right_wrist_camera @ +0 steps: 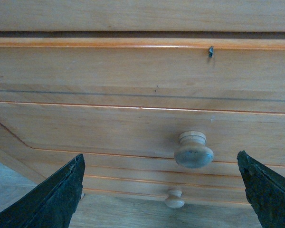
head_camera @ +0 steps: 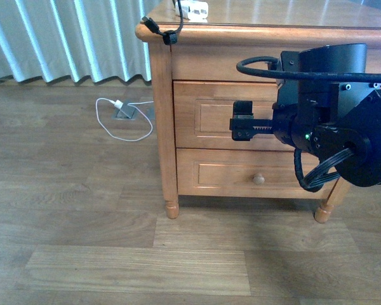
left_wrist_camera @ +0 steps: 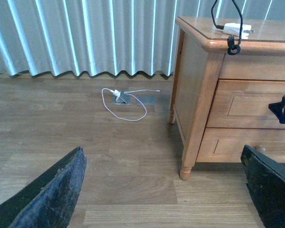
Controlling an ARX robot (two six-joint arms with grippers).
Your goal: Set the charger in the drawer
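Charger: the charger (head_camera: 193,9) lies on top of the table (head_camera: 286,14), close to the left front corner and well above the drawer fronts.
Cable: its thin black cable (left_wrist_camera: 233,46) spills over that corner, with the dark end hanging just below the edge.
Drawer: the drawer (head_camera: 200,117) is the upper of two and is shut, so nothing can go in yet.
Knob: the round pale knob (right_wrist_camera: 194,151) shows in the right wrist view. It sits between the fingers and nothing touches it.
Right gripper: the right gripper (head_camera: 243,121) hangs level with the upper drawer front. Its jaws are spread wide and hold nothing.
Left gripper: the left gripper (left_wrist_camera: 162,148) is high over the floor and well apart from the table — jaws wide apart and empty too.
Handling, charger: it is probably light and rigid, with a smooth plastic shell that could slip under a shallow pinch. The cable is limp and will trail behind.
Where to hold: take it across the flat sides of the white body, not by the cable, which would let the body swing.
Handling, drawer: the knob is small and rounded. Close the jaws squarely behind its head and pull straight out.
Risk: the dangling cable may snag on the table edge or drape outside the drawer.
Elsewhere: a white cable (head_camera: 124,117) lies looped on the floor near the curtain and is no part of the job.
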